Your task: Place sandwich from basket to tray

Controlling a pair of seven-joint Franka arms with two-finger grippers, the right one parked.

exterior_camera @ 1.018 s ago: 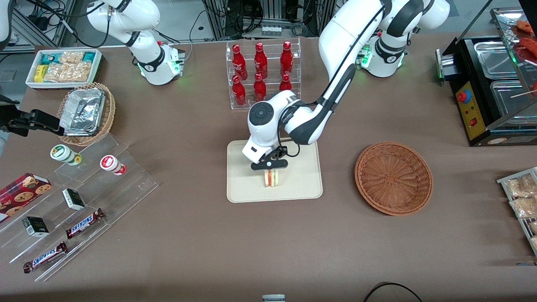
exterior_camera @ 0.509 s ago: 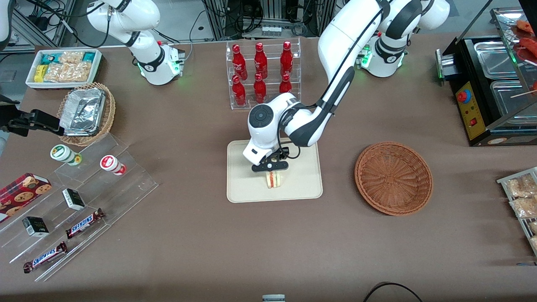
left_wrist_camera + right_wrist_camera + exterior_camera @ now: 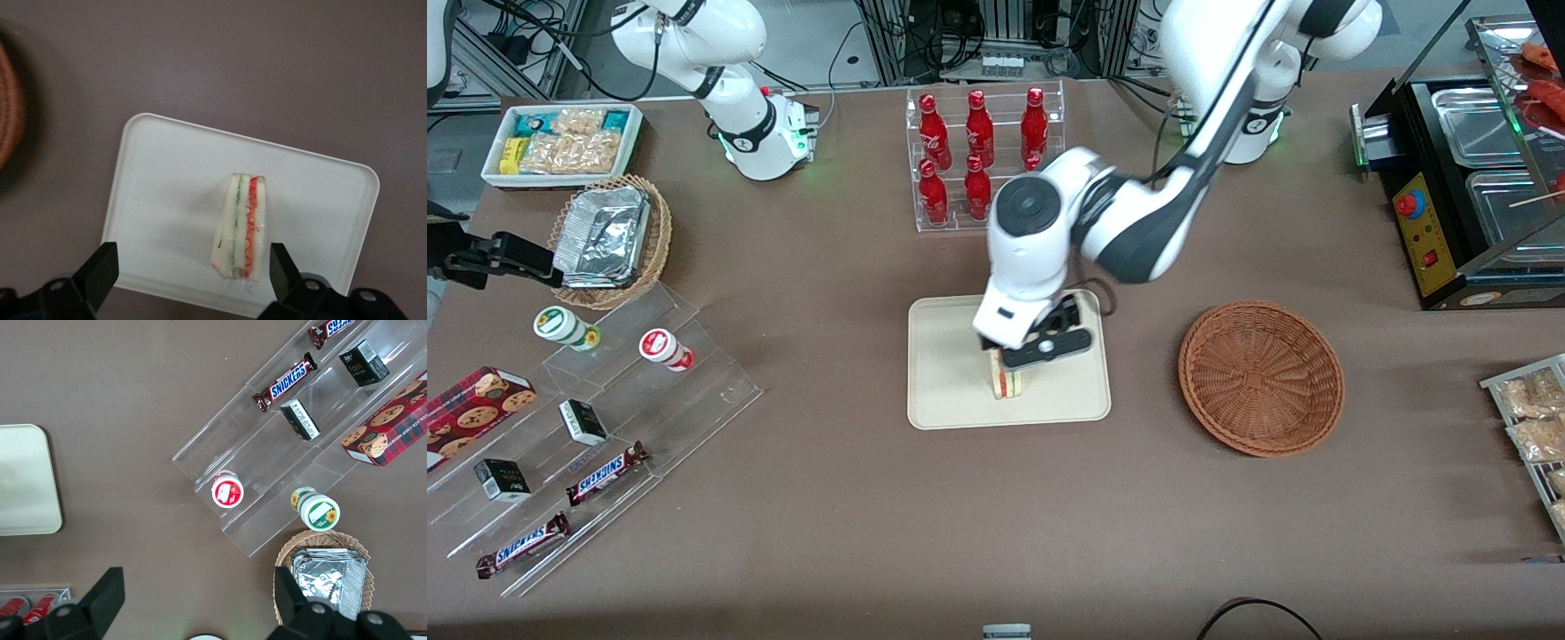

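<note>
The sandwich (image 3: 1007,382) is shown standing on its edge on the tray (image 3: 947,396), with its red and green filling stripes turned upward toward the wrist camera. The gripper (image 3: 1040,348) is held above the tray, clear of the sandwich and touching nothing. Its fingers (image 3: 100,270) are spread wide, with nothing between them. In the left wrist view the sandwich (image 3: 241,233) is seen below the open gap, lying nearer to one finger (image 3: 283,267) than to the other. The cream surface of the tray (image 3: 167,200) fills the rest of the space beneath the fingers. The basket (image 3: 1261,378) is placed on the table well apart from the fingers, toward the working arm's end, and nothing is seen inside it; only its rim (image 3: 10,127) appears in the wrist view. A clear rack of red bottles (image 3: 983,151) is set farther from the front camera than the tray.
</note>
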